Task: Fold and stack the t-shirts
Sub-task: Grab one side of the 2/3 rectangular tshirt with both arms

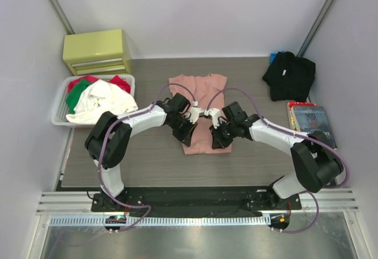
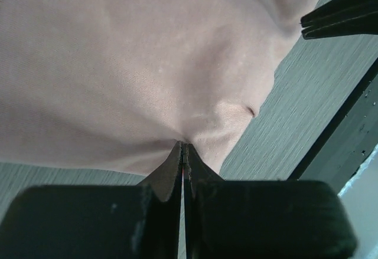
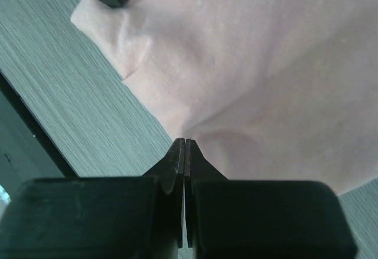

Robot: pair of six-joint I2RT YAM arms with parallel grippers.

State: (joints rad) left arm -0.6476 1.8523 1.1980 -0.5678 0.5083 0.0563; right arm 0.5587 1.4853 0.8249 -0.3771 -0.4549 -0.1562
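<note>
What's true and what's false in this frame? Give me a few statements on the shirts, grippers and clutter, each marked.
1. The left gripper and the right gripper are both shut on the pink t-shirt. True.
2. The black t-shirt is stacked on the pink one. False: it lies bunched up at the far right, apart from the pink one.
3. The basket on the left holds white, red and green cloth. True.
4. The yellow-green drawer box stands on the right side. False: it is in the far left corner, behind the basket.
</note>
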